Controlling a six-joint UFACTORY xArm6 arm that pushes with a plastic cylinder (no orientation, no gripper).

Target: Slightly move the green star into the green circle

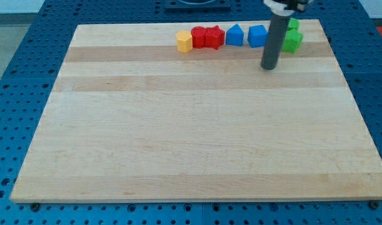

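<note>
A pale wooden tabletop [197,137] fills most of the frame, lying on a blue perforated base [28,37]. All the blocks sit in a row near the upper edge of the board, right of centre. From the view's left: a yellow block [184,42], roughly hexagonal; touching it, two red blocks [207,37] pressed together, shapes hard to make out; then a blue block with a peaked top [234,35]; then a second blue block [257,35], partly hidden by the rod.

The arm ends in a straight dark rod [275,37] with no end effector that could open or close, so nothing is gripped. My tip [269,67] rests on the board just below the row, beneath the gap between the second blue block and the green pieces.

The green star [294,41] lies at the upper right, just right of the rod. The green circle [294,25] sits directly above it, the two appearing to touch.
</note>
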